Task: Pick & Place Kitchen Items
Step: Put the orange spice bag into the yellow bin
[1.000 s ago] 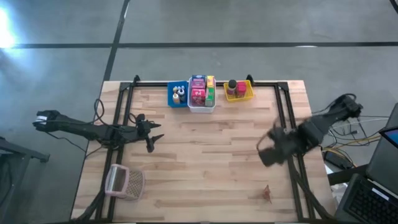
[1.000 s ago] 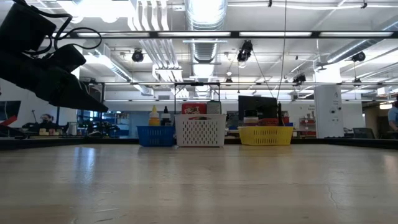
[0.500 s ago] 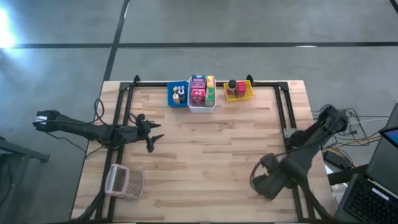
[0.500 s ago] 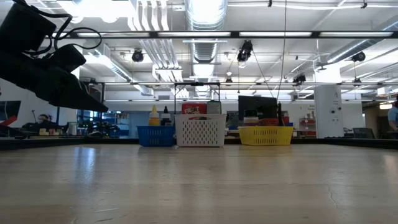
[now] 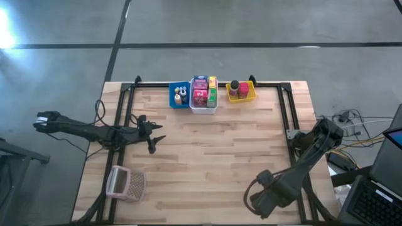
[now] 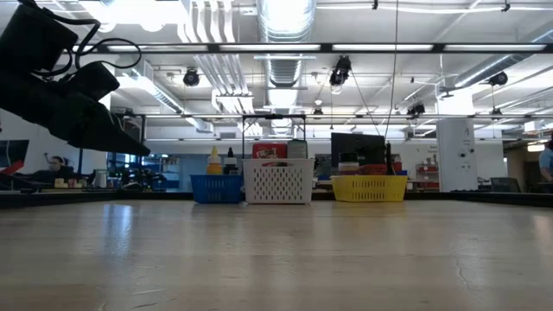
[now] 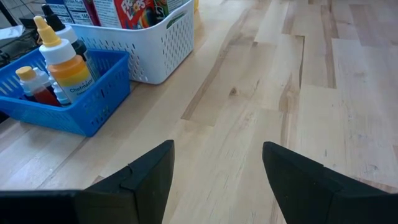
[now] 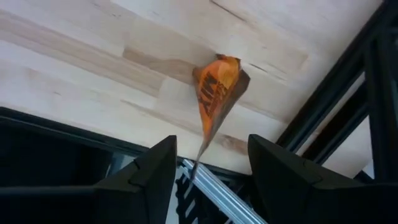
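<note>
A small orange, pointed packet (image 8: 216,93) lies flat on the wood near the table's near right corner. My right gripper (image 8: 211,180) hovers over it, open, with a finger on either side of it and not touching it. In the high view this gripper (image 5: 260,198) hides the packet. My left gripper (image 5: 152,137) waits open over the table's left part, also seen in the left wrist view (image 7: 217,180). Other kitchen items sit in three bins at the far edge: bottles in the blue bin (image 5: 180,96), boxes in the white bin (image 5: 203,95), and a jar and a pink box in the yellow bin (image 5: 241,91).
A pinkish mesh basket (image 5: 125,183) lies near the near left corner. A black frame rail (image 8: 348,93) runs close beside the packet, at the table's right side. Bare wood (image 5: 213,150) spreads between the bins and the near edge.
My right arm has swung from the table's right edge toward the near edge, and its gripper has come over the orange packet, covering it in the high view. The left arm and the bins have kept still.
</note>
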`<act>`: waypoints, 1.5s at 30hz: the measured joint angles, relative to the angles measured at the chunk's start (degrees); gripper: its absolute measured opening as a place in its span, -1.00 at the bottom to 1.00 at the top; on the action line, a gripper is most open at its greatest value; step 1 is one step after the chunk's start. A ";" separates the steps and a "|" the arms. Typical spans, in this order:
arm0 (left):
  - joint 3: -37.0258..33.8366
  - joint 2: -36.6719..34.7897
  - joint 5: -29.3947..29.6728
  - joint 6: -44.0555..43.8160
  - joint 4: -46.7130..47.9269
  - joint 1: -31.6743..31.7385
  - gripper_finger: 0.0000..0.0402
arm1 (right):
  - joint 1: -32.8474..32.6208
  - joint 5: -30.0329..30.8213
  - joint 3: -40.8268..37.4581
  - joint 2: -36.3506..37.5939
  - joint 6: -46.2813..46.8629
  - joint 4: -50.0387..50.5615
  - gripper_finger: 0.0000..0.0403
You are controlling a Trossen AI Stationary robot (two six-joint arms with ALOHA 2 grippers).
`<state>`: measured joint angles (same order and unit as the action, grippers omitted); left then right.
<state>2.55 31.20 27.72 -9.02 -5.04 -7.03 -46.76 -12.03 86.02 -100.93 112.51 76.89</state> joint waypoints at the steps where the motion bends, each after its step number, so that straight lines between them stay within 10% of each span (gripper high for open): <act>1: 0.00 0.02 0.00 0.00 0.00 0.02 0.25 | 0.00 -0.02 -0.09 -0.14 0.00 -0.02 -0.05; 14: 0.00 0.00 0.00 0.00 0.09 0.01 0.25 | 0.00 -0.09 -5.93 -0.06 -0.26 -4.19 -0.13; 31: 0.00 0.01 0.00 0.01 0.12 0.00 0.25 | 1.50 -0.79 -7.72 -0.06 -6.75 -3.70 -0.96; 45: 0.00 0.02 0.00 0.00 0.13 0.01 0.25 | 17.97 11.89 -7.74 9.16 -24.87 10.32 -0.96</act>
<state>2.55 31.22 27.73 -9.02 -4.91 -7.02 -28.79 -0.14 78.28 -91.77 87.64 87.21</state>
